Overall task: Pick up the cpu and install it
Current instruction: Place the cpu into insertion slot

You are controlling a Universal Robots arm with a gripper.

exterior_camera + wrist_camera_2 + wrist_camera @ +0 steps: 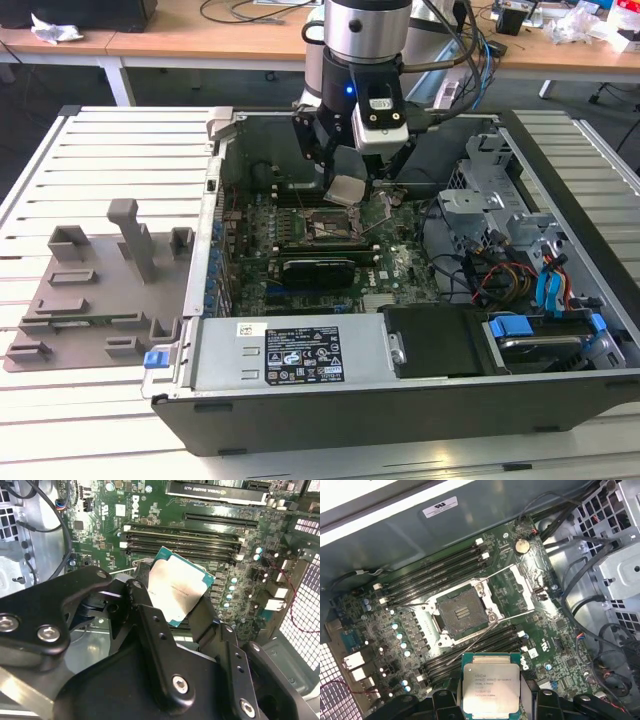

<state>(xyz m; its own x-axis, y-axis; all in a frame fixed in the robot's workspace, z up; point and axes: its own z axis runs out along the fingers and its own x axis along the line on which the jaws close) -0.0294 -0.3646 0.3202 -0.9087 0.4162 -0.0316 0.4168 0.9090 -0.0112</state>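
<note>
An open computer case lies on a slatted table beside a grey fixture.

The cpu is silver-grey, teal-edged; the motherboard is green, black-slotted.

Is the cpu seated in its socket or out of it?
Out. The gripper holds the cpu above the motherboard, and the socket below sits empty, its contacts exposed.

Lab: slatted bench, open computer case, cable-strewn desks.
</note>
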